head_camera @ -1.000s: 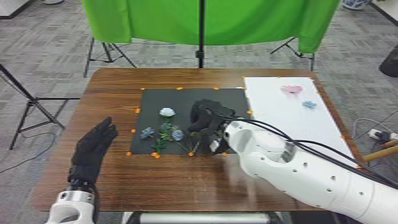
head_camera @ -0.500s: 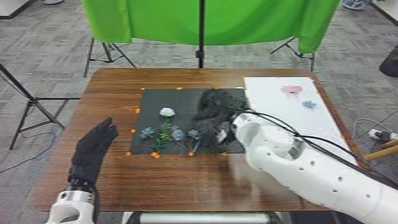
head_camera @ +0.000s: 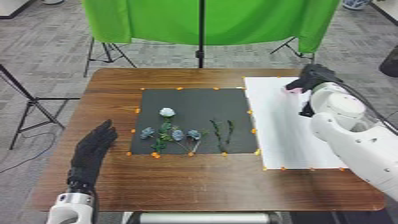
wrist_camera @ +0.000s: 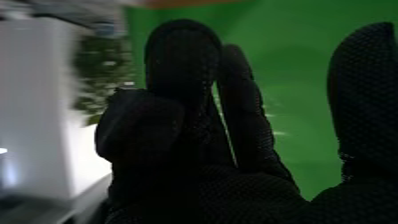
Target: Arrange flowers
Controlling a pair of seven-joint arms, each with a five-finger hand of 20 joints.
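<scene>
Two green stems, one white flower and three blue-grey flowers on the black sheet of the brown wooden tabletop. Pink flower at the far part of the white sheet, just beside the right hand; contact impossible to tell. Right hand: mostly extended, thumb spread apart. Left hand: straight, near the tabletop's left edge.

No text, label, brand, number or sign can be read.
</scene>
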